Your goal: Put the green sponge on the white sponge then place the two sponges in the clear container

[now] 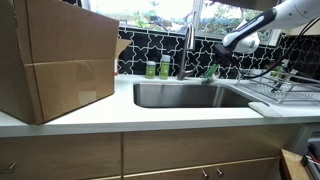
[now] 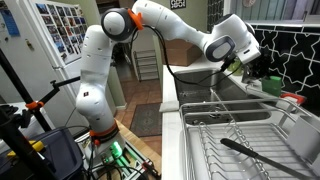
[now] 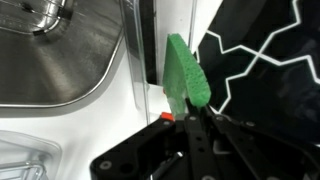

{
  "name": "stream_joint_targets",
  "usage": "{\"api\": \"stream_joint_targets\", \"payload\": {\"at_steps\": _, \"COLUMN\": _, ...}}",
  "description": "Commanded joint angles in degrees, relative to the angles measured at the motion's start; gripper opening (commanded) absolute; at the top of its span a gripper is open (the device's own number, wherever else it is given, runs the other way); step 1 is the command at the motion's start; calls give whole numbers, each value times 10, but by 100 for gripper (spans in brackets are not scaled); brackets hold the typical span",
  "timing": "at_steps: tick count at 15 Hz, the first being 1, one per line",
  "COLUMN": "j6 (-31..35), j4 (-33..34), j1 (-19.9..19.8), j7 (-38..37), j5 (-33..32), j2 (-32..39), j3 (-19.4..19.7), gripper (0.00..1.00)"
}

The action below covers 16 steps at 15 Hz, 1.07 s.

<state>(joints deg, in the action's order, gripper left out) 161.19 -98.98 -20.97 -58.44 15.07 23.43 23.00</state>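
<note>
**Green sponge gripped, stacking not begun**

In an exterior view, the gripper (image 1: 223, 52) hangs at 1 o'clock of the sink (image 1: 180, 96), with the green sponge (image 1: 212, 71) at its tips.

In an exterior view from the side, the gripper (image 2: 243, 65) shows, but its grip is unclear.

In the wrist view, the jaws pinch the green sponge (image 3: 185, 72), which points to 12 o'clock.

No white sponge shows. Stacking and the container remain.

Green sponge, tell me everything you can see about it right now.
The green sponge is a bright green, thin slab with a rough, porous-looking face and a rounded far end. In the wrist view it stands on edge, its near end pinched in the shut gripper. It is above the white counter, between the rim of the sink and the black tiled wall. Whether it touches the counter is unclear.
</note>
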Motion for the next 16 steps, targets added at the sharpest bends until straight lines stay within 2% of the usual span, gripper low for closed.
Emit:
{"api": "stream_joint_targets", "payload": {"at_steps": 1, "j6": 42, "j4": -23, "j1": 2, "j7": 10, "j5": 11, "j2": -30, "j3": -3, "gripper": 5}}
{"api": "stream_joint_targets", "payload": {"at_steps": 8, "j6": -10, "j4": -131, "j1": 42, "j7": 2, "j5": -47, "j2": -182, "j3": 14, "gripper": 6}}
{"api": "stream_joint_targets", "payload": {"at_steps": 11, "j6": -105, "j4": -180, "j1": 32, "j7": 46, "j5": -8, "j2": -271, "j3": -18, "gripper": 5}}
{"api": "stream_joint_targets", "payload": {"at_steps": 16, "j6": -297, "j4": -232, "j1": 27, "j7": 90, "j5": 0, "j2": -379, "j3": -30, "gripper": 5}}
